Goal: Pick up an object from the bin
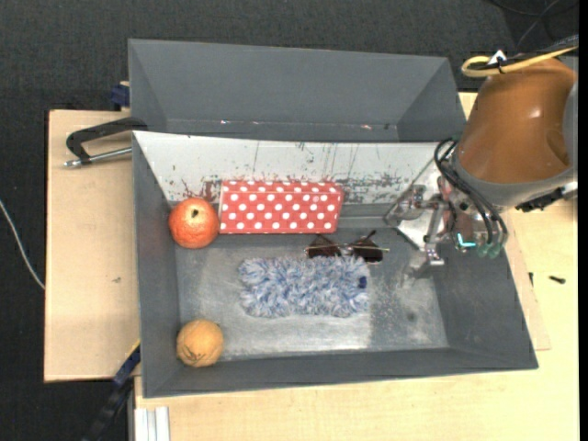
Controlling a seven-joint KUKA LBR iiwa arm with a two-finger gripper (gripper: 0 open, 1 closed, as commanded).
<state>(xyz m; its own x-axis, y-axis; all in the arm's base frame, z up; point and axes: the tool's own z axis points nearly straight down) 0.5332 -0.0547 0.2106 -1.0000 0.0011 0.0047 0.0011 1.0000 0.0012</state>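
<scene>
Starting at the jaws, we see the gripper [418, 237] with its two metal fingers spread apart and nothing between them, hanging over a bare patch of floor at the right side of the grey bin [478, 338]. No object lies under it, so we judge that the pick is not yet made. The nearest candidate is a pair of dark sunglasses [344, 248], just to the left of the jaws, with its long axis running left to right across the view. As we read it, the coming move turns on a shift leftward, with the jaws closing across the thin frame rather than along it. Just in front of the glasses, and touching or nearly touching them, sprawls a blue shaggy mop head [303, 288], soft, tufted and easy to bunch. Behind both, against the back wall, lies a red box with white dots [280, 208], flat-faced and rigid. At its left end sits a red apple [193, 223], smooth and round, and well apart in the front left corner rests an orange-brown ball [199, 342].
</scene>
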